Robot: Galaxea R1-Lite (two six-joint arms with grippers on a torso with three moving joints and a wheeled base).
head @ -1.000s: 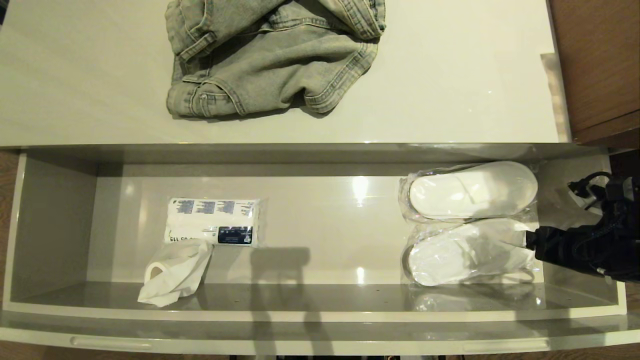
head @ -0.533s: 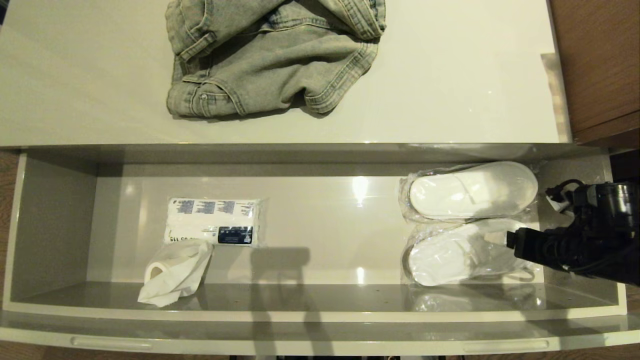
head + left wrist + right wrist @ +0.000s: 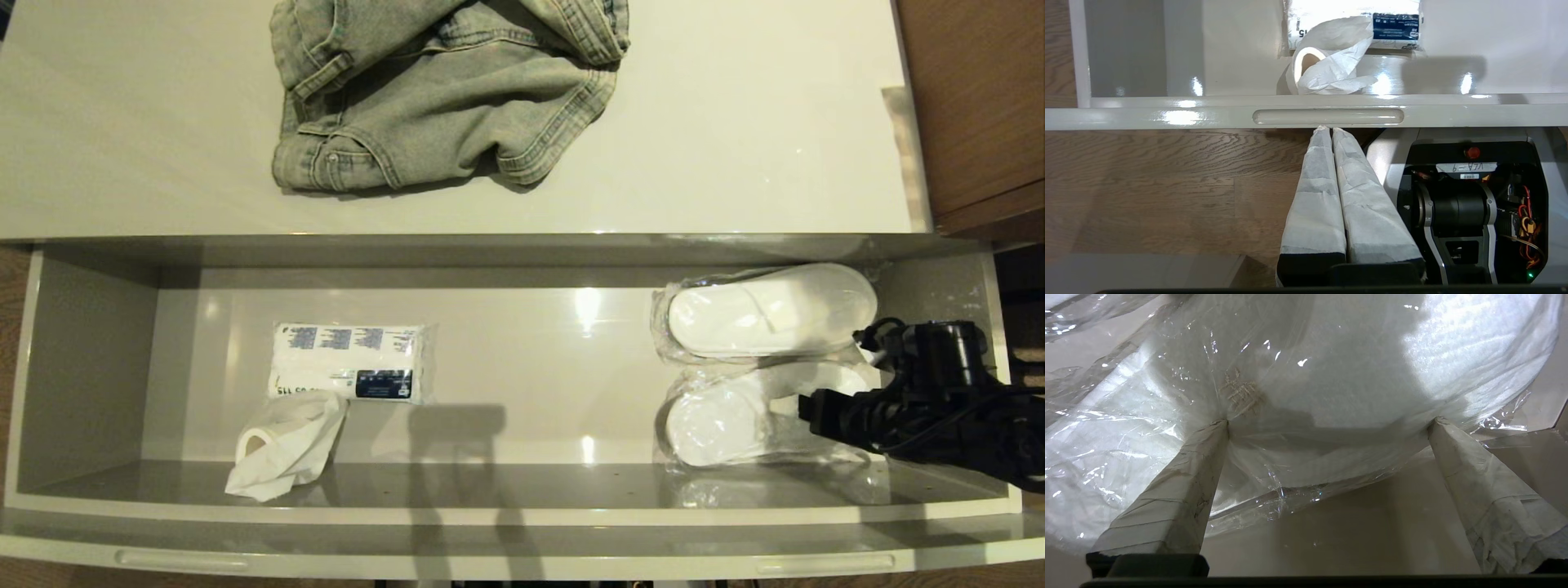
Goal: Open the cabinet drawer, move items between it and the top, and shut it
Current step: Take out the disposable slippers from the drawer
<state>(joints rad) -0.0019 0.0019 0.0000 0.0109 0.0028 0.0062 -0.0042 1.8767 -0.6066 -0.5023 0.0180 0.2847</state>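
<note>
Right end effector (image 3: 1327, 422) spread wide, both taped fingertips (image 3: 1218, 428) pressed against the crinkly plastic of the nearer slipper pack (image 3: 751, 412), straddling its end without closing on it. Reaching in from the drawer's right end, low over the drawer floor (image 3: 522, 367), near the front right corner. Nearer slipper pack flat on the drawer floor by the front wall; second slipper pack (image 3: 771, 310) just behind it, touching or slightly overlapping, toward the drawer's back right corner. Toward the drawer's left half, a blue-printed tissue pack (image 3: 347, 361) lying flat, with a crumpled white tissue (image 3: 282, 445) touching its front edge. Drawer pulled fully out. On the cabinet top (image 3: 735, 147), a bunched pair of faded jeans (image 3: 445, 90) near the middle of the back. Left end effector (image 3: 1329, 130) pressed together, empty, parked below the drawer's front handle recess (image 3: 1328, 116), over the wooden floor (image 3: 1147, 183).
</note>
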